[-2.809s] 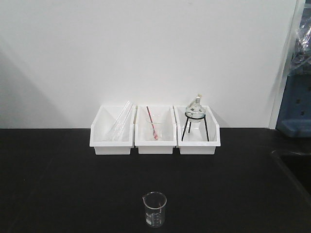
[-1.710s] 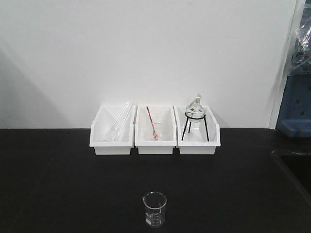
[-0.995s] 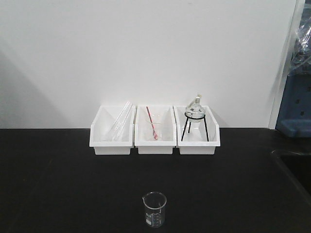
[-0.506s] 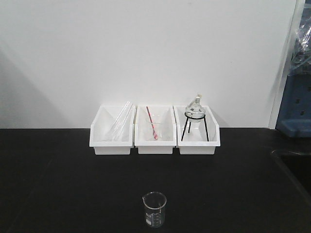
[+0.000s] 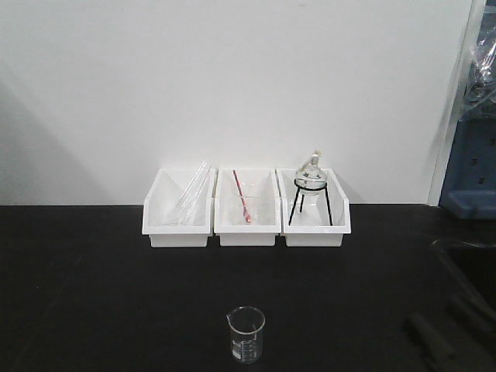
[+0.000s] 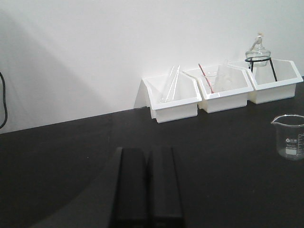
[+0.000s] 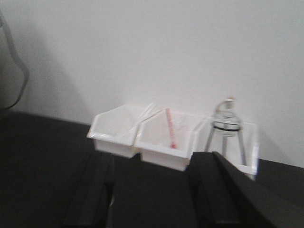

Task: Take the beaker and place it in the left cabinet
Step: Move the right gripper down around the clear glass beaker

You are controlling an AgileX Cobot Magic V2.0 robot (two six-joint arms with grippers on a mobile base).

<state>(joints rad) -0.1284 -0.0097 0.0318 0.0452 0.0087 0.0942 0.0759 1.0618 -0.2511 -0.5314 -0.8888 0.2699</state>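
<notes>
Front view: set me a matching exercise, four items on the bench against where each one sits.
Items:
1. beaker
2. round flask
3. red rod
4. glass tubes

Places:
A. middle bin
B. black tabletop, in front of the bins
C. left bin
D. right bin

Pairs: 1-B, 2-D, 3-A, 4-C.

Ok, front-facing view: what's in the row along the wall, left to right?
Left bin with glass tubes → middle bin with a red rod → right bin with a round flask.
</notes>
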